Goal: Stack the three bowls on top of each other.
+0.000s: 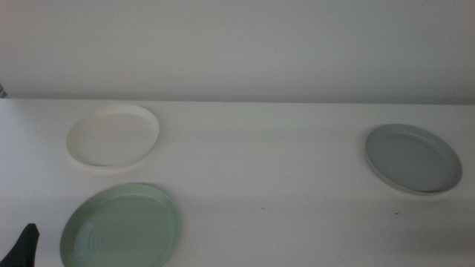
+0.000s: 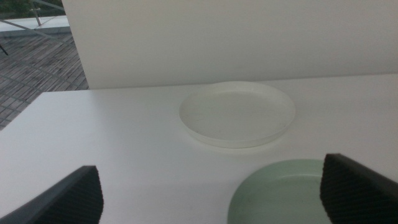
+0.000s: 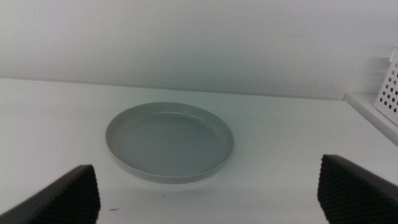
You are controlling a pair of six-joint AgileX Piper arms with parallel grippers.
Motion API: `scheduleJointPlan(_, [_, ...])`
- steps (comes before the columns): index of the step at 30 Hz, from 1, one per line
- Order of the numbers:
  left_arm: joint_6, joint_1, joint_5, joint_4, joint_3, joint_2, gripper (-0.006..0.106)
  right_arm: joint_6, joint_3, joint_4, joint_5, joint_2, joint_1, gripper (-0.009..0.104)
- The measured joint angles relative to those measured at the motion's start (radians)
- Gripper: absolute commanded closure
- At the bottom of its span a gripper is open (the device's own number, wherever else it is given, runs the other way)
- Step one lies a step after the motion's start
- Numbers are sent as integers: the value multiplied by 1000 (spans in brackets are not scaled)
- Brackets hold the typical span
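Three shallow bowls lie apart on the white table. The cream-white bowl is at the back left, the mint green bowl at the front left, the grey bowl at the right. My left gripper shows only as a dark tip at the bottom left corner. In the left wrist view it is open and empty, with the cream-white bowl and the green bowl ahead. My right gripper is open and empty, short of the grey bowl. It is out of the middle view.
A white wall stands along the table's back edge. A white perforated basket sits at the edge of the right wrist view. Past the table's left edge, wooden decking shows in the left wrist view.
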Motion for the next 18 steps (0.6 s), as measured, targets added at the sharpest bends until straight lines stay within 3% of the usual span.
scheduleJointPlan(6, [11,0,63,-13,-40,67,7,0,0,0,0,0,0,2])
scheduleJointPlan(12, [55,0,392,-138,-482,513,7,0,0,0,0,0,0,2])
scheduleJointPlan(18, [86,0,731,-169,-836,959,7,0,0,0,0,0,0,2])
